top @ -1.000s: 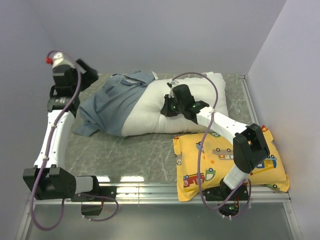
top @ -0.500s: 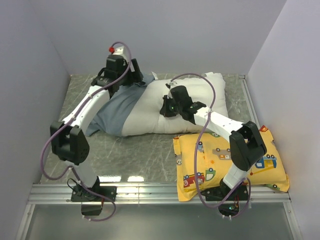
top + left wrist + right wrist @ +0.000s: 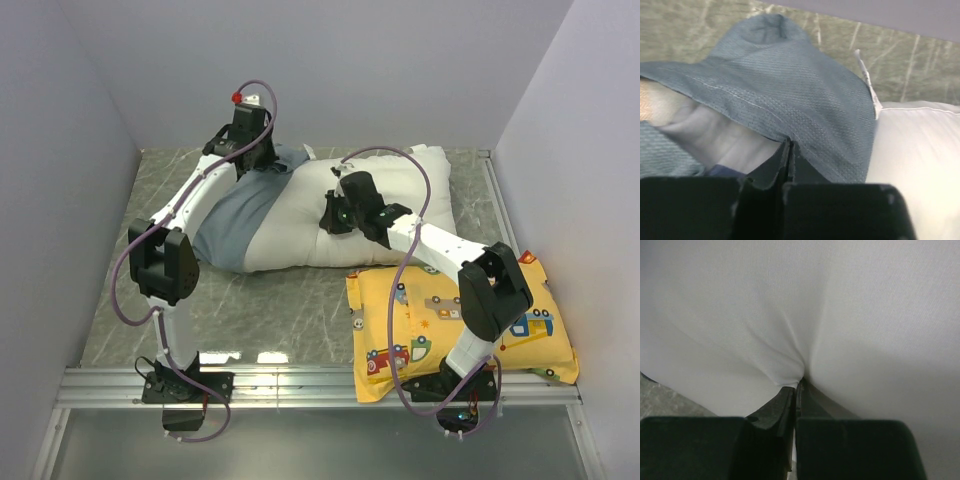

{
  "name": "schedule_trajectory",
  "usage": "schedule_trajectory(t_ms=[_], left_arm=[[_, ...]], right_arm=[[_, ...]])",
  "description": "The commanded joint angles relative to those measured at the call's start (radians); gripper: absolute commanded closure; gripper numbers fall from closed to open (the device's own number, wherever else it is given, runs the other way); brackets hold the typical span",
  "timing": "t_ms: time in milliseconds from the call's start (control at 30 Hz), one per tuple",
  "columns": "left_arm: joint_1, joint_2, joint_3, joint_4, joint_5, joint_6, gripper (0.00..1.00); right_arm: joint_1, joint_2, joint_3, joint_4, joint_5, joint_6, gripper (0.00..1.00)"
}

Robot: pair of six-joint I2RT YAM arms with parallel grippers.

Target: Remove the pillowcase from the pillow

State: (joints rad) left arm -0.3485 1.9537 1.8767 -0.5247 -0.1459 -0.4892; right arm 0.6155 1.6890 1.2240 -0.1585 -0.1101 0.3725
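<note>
The white pillow [image 3: 385, 205] lies across the back of the table, its left end still inside the blue-grey pillowcase [image 3: 235, 215]. My left gripper [image 3: 262, 168] reaches over the case's far upper edge. In the left wrist view it [image 3: 789, 145] is shut on the hem of the pillowcase [image 3: 800, 100], with bare pillow [image 3: 920, 145] showing to the right. My right gripper [image 3: 333, 215] rests on the pillow's middle. Seen from the right wrist, the right gripper [image 3: 799, 382] is shut on a pinched fold of the pillow [image 3: 800, 305].
A yellow pillow [image 3: 460, 320] printed with cartoon vehicles lies at the front right, under my right arm's elbow. Grey walls close in the left, back and right sides. A metal rail [image 3: 300, 380] runs along the near edge.
My left arm swung from the far left corner over to the pillowcase's upper edge, and its gripper closed on the hem. The right gripper kept its grip on the pillow.
</note>
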Motion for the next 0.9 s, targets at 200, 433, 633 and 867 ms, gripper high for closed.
schedule_trajectory(t_ms=[200,433,633,867], left_arm=[[0.273,-0.139,-0.045,0.061,-0.041,-0.078,1.0],[0.544,-0.268,-0.286,0.182,0.052,-0.233,1.0],[0.594,-0.257,-0.341,0.209,0.104,-0.267,1.0],[0.56,-0.269,-0.359,0.216,0.224,-0.246,0.86]], right_arm=[[-0.01,0.003,-0.064,-0.05,0.05,0.015,1.0],[-0.068,-0.035,-0.124,0.01,0.006,0.063,1.0],[-0.086,-0.058,-0.144,0.042,0.01,0.083,1.0],[-0.094,-0.104,-0.155,0.068,-0.023,0.083,1.0]])
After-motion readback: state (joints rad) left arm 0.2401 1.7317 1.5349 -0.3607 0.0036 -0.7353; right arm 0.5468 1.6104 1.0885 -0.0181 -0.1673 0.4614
